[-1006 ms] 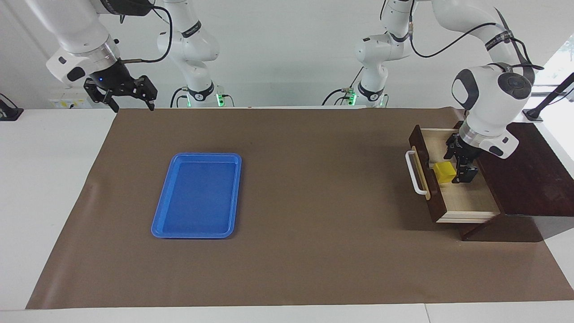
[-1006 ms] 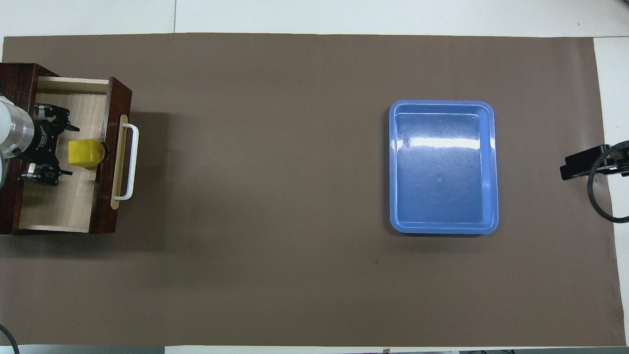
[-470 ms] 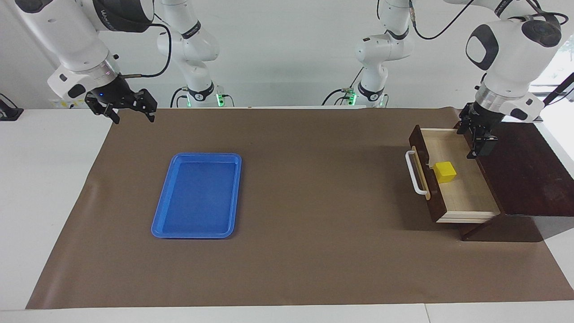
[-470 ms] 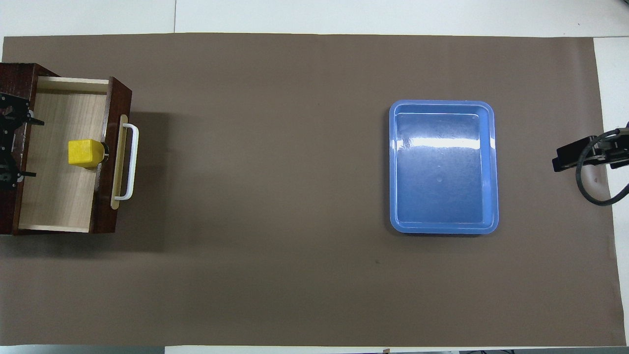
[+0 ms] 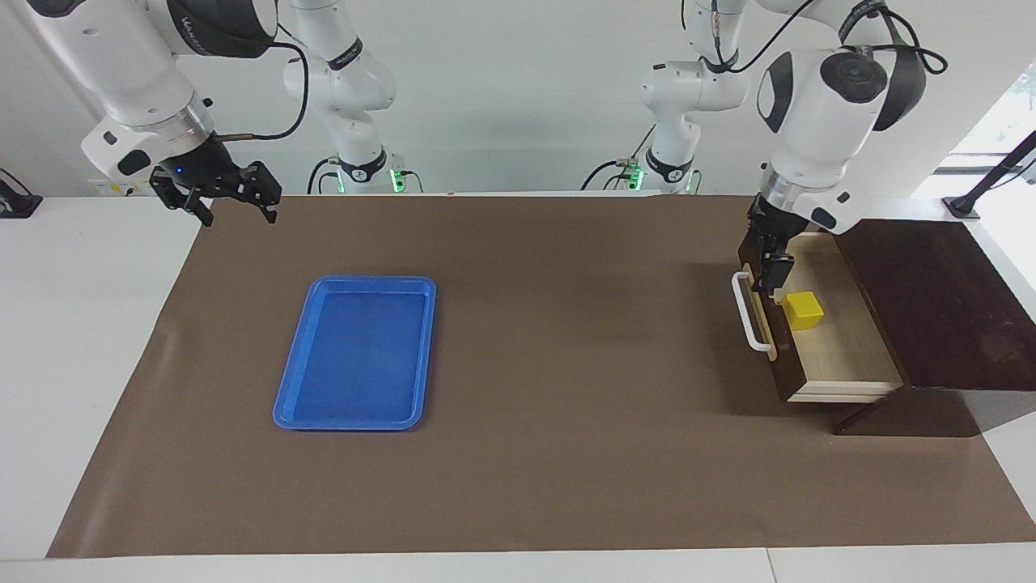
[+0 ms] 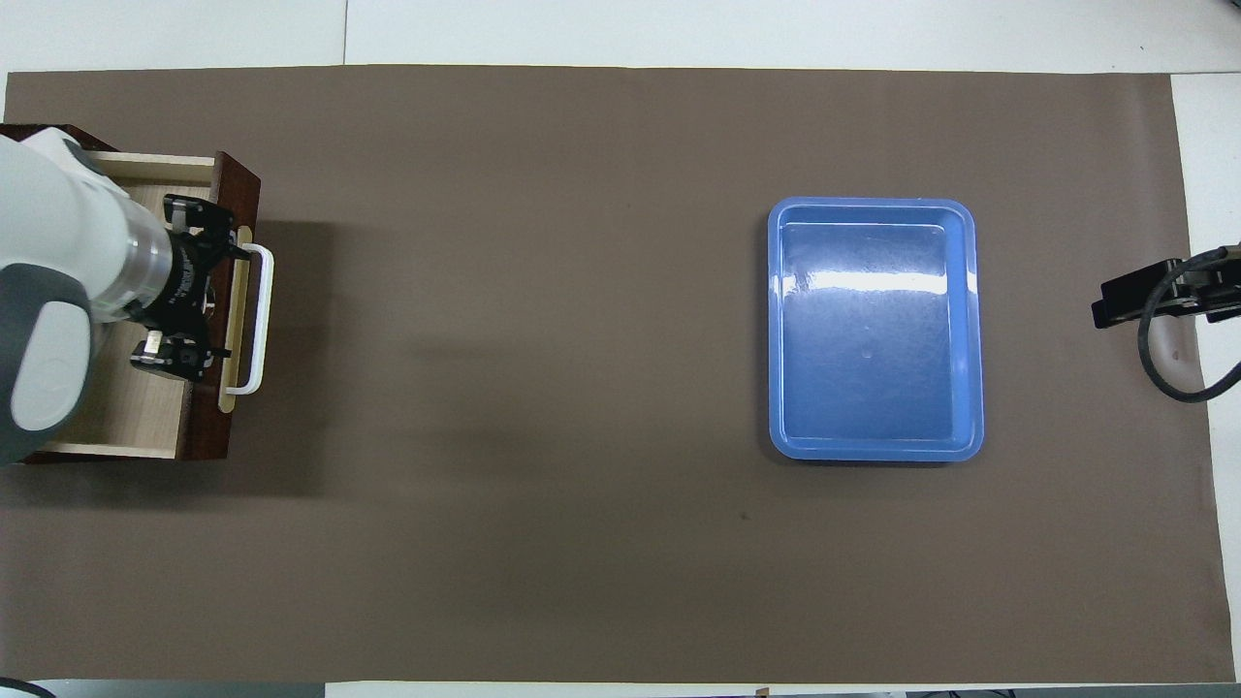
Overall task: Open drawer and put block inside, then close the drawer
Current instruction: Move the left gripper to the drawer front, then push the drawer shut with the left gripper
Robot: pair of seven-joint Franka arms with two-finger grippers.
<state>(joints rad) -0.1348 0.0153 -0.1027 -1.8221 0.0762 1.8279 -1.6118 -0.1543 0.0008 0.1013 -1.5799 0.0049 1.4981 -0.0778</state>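
Observation:
The drawer [image 5: 846, 356] stands pulled out of its dark wooden box [image 5: 943, 300] at the left arm's end of the table. The yellow block [image 5: 804, 310] lies alone on the drawer's pale floor, close to the front panel. My left gripper [image 5: 770, 269] is open and empty, over the front panel just above the white handle [image 5: 749, 317]. In the overhead view the left gripper [image 6: 208, 291] and its arm hide the block, and the handle [image 6: 258, 320] shows beside the fingers. My right gripper [image 5: 235, 198] is open and empty, waiting over the mat's edge at the right arm's end.
A blue tray [image 5: 356, 352] lies empty on the brown mat toward the right arm's end; it also shows in the overhead view [image 6: 873, 330]. The box top reaches to the table's edge at the left arm's end.
My left gripper let go of the block in the drawer, rose out, swung over the box, then came over the drawer's front panel by the handle. The right arm barely moved.

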